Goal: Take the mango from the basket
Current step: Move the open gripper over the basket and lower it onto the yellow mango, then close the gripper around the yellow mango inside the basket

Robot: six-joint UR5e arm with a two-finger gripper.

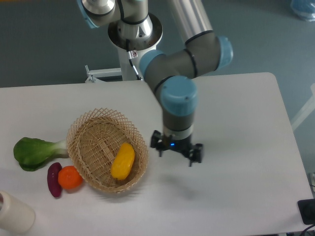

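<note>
The mango point(122, 161), glossy yellow with an orange tinge, lies inside the basket point(93, 129) at its lower right. The basket is tan woven wicker with a lattice rim, at the table's left centre. My gripper point(176, 153) hangs above the white table just to the right of the basket, apart from the rim and the mango. Its fingers point down and are seen from above, with a wide gap showing between them. Nothing is seen in it.
A green leafy vegetable point(30, 152) lies left of the basket. A small purple vegetable point(53, 179) and a round orange fruit point(70, 177) lie at the basket's lower left. A white cylinder point(14, 213) stands at the front left corner. A dark object point(307, 210) sits at the right edge.
</note>
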